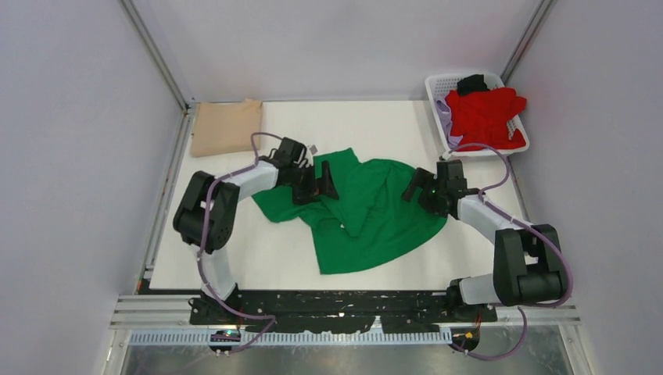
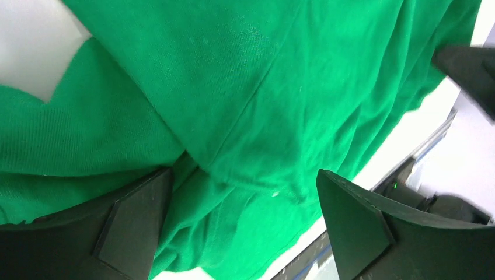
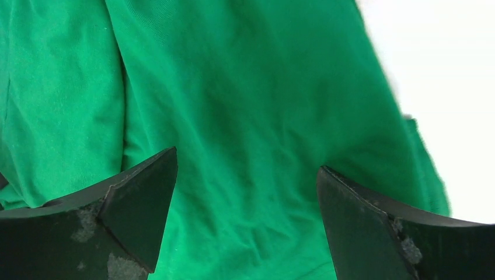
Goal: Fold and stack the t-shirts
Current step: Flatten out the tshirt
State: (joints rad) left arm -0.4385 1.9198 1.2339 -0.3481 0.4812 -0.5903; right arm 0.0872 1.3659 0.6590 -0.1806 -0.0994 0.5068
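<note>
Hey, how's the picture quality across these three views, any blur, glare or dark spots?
Top view: even, soft light, sharp, faint shadows under the arms, no glare on the table. Left wrist view: green shirt sharp, dark shape at upper right blurred, the fingers dark. Right wrist view: shirt weave crisp, white table washed out at right.
</note>
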